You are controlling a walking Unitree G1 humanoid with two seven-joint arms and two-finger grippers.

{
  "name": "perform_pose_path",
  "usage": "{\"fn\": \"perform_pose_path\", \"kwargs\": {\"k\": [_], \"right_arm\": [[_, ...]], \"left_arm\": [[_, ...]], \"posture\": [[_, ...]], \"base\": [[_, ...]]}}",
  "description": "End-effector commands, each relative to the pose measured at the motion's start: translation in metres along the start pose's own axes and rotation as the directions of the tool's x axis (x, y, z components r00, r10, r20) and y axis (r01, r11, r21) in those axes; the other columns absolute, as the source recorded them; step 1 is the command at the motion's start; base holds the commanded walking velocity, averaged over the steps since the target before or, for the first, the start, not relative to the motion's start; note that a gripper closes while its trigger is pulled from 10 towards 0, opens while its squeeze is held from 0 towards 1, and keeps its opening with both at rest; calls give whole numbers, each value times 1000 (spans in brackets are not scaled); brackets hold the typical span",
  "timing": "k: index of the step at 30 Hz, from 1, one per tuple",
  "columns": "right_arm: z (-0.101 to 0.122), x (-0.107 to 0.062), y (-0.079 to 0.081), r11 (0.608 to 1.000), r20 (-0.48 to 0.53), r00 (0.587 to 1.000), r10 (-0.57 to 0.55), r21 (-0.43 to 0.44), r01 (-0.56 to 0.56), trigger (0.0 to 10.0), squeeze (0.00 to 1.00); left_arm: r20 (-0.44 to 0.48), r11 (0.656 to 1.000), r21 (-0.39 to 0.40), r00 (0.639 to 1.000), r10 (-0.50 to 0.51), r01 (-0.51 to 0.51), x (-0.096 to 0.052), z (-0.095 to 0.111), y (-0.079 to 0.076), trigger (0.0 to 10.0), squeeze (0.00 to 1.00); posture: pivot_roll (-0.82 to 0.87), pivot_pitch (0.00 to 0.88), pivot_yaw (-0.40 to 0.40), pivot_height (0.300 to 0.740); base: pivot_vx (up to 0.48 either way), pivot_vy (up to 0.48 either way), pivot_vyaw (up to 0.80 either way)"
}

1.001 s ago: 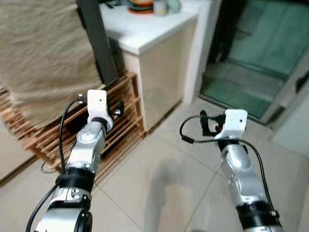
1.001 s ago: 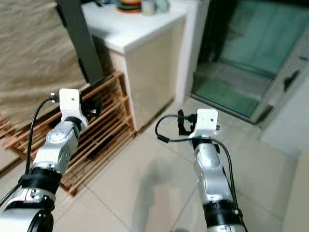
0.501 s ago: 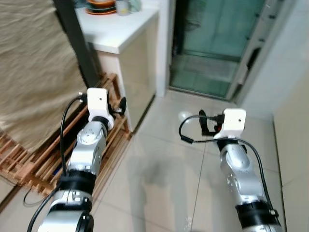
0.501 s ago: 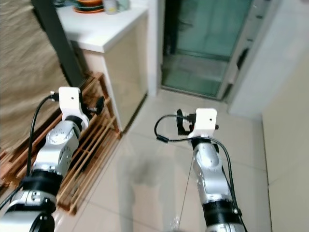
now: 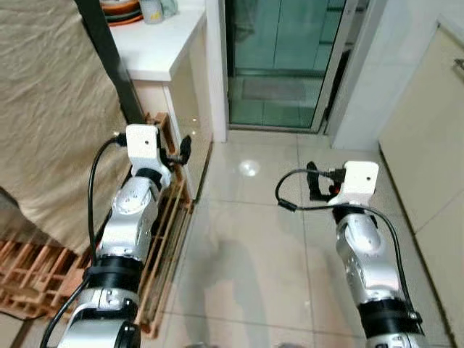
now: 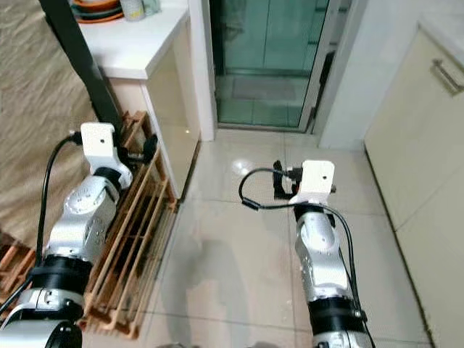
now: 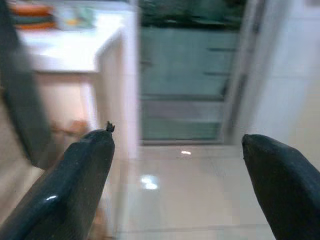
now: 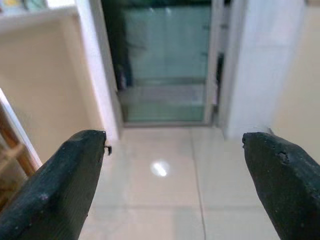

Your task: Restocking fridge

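The likeliest trouble is the left gripper (image 7: 175, 195) or its elbow clipping the wooden rack (image 5: 163, 246) and white counter (image 5: 163, 47) just beside that arm as the robot walks on. Both arms are raised forward, forearms level, and the left gripper and right gripper (image 8: 175, 195) each hold their 2 black fingers spread wide, carrying nothing. Ahead of both lies a glass door (image 5: 279, 51) across bare tiles; no fridge or stock can be made out

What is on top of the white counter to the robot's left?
On the white counter stand stacked orange plates and a cup. The frame edge cuts off whatever lies further back.
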State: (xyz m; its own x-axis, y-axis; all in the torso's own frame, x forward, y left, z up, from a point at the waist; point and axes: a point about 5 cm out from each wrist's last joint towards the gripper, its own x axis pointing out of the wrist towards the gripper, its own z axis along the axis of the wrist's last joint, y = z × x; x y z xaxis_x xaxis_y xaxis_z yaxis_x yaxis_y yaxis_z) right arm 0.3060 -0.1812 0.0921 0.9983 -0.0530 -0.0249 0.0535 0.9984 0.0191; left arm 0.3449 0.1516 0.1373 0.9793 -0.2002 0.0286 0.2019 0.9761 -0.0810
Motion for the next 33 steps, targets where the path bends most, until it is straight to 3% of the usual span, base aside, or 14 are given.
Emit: {"fn": "perform_pose_path", "kwargs": {"k": [1,9,16,20,25,28,29,30,31,33], "right_arm": [[4,2,4,1000,18,1000,8,21,-9,10000,0],[4,6,8,999,12,1000,29,20,-29,10000,0],[5,10,13,999,18,999,45,29,-46,10000,0],[3,9,14,998,11,999,52,29,-52,10000,0],[3,9,15,998,12,999,51,30,-51,10000,0],[10,10,16,998,51,998,47,31,-49,10000,0],[21,10,12,1000,112,994,20,-3,-20,10000,0],[21,10,12,1000,112,994,20,-3,-20,10000,0],[37,9,10,999,193,981,10,-48,0,10000,0],[37,9,10,999,193,981,10,-48,0,10000,0]], "left_arm": [[-15,1000,-16,1000,19,-19,-6,-3,12,10000,0],[11,999,-34,1000,19,-19,-11,-1,12,10000,0],[41,998,-48,999,-29,31,-16,1,2,10000,0],[55,997,-15,996,-73,74,-23,1,-8,10000,0],[32,999,28,999,-23,22,-20,-2,-9,10000,0],[67,1000,12,998,-4,3,-20,2,-8,10000,0],[91,1000,-2,996,18,-18,-21,7,-5,10000,0],[91,1000,-2,996,18,-18,-21,7,-5,10000,0],[124,999,-3,991,46,-46,-23,13,-3,10000,0],[124,999,-3,991,46,-46,-23,13,-3,10000,0]], "posture": [[-29,0,43,740],[-14,0,32,740],[-4,0,30,740],[2,0,24,740],[-2,0,19,740],[-5,0,19,740],[-6,0,18,740],[-6,0,18,740],[-6,0,19,740],[-6,0,19,740]], "base": [[-398,270,0],[-365,316,0],[-364,317,0],[-255,220,0],[0,0,0],[0,0,0],[0,0,0],[0,0,0],[0,0,0],[0,0,0]]}}
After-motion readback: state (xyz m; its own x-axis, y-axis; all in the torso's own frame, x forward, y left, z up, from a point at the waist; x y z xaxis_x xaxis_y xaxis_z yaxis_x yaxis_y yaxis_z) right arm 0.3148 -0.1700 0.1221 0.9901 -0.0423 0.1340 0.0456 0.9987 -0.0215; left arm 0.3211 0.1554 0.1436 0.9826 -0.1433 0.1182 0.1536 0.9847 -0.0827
